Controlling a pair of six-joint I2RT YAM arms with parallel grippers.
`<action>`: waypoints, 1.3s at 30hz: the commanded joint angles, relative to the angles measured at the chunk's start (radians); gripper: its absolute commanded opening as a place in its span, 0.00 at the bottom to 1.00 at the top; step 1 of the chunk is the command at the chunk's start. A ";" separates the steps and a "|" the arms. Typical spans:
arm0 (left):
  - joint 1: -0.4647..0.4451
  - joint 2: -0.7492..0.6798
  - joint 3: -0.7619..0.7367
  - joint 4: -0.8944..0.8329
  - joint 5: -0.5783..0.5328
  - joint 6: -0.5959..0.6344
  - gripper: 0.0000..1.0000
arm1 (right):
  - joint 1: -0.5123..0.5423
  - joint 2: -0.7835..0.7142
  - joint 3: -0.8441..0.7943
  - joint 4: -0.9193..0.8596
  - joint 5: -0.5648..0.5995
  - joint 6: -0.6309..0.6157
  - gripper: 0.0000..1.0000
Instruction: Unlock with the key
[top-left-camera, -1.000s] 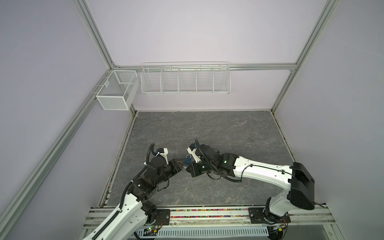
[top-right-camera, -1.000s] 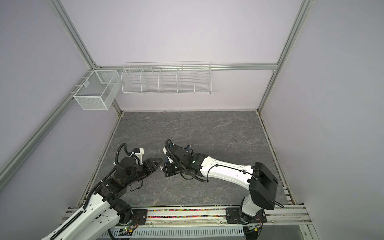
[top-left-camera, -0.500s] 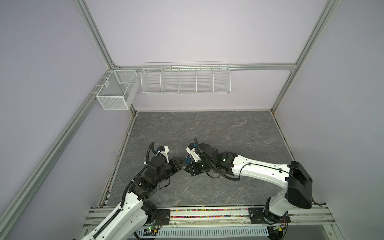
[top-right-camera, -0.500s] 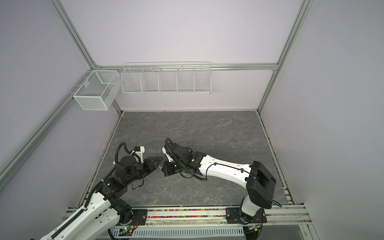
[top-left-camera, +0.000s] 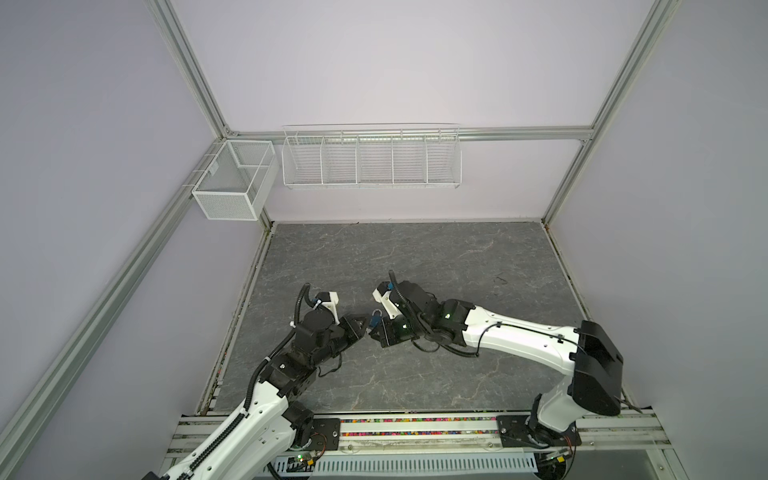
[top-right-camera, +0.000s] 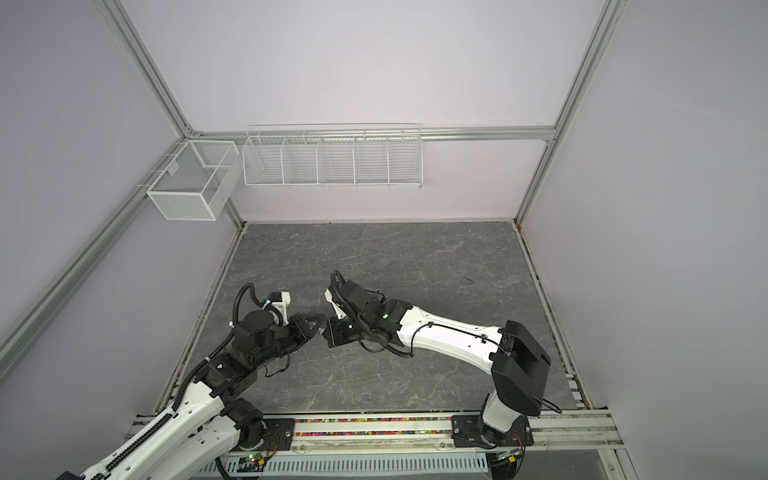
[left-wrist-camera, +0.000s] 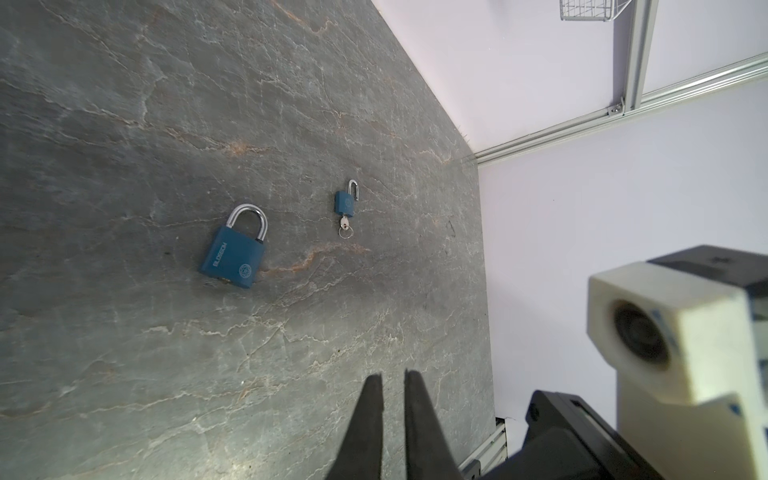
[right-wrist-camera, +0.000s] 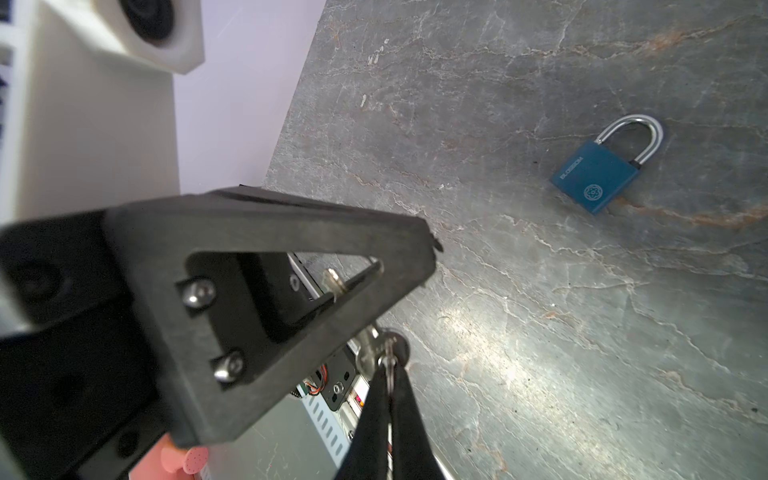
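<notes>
A silver key (right-wrist-camera: 372, 349) hangs on a ring pinched in my shut right gripper (right-wrist-camera: 390, 370), raised above the table. My left gripper (left-wrist-camera: 392, 376) meets it tip to tip in both top views (top-left-camera: 365, 328) (top-right-camera: 322, 321). Its fingers (right-wrist-camera: 291, 232) stand a narrow slit apart. A second key blade (right-wrist-camera: 332, 282) shows through the finger's open frame; whether it is pinched I cannot tell. A blue padlock (left-wrist-camera: 232, 259) (right-wrist-camera: 594, 178) lies flat on the table with its shackle closed, peeking out between the grippers (top-left-camera: 375, 322).
A smaller blue padlock (left-wrist-camera: 345, 203) lies farther on, shackle open, with its own key (left-wrist-camera: 344, 224) in it; the right arm hides it in both top views. White wire baskets (top-left-camera: 370, 158) (top-left-camera: 232, 183) hang on the back wall. The base rail (top-left-camera: 415, 428) runs along the front.
My left gripper's fingers are still at the right gripper's tips. Both arms have barely shifted.
</notes>
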 joint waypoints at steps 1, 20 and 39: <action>0.004 -0.015 0.013 0.015 -0.023 -0.016 0.07 | -0.004 0.014 0.018 -0.007 -0.001 -0.002 0.06; 0.003 0.013 0.072 0.051 -0.019 0.133 0.00 | -0.032 -0.101 -0.018 -0.021 -0.011 -0.048 0.37; 0.004 0.170 0.152 0.441 0.236 0.319 0.00 | -0.275 -0.250 -0.204 0.282 -0.462 -0.046 0.44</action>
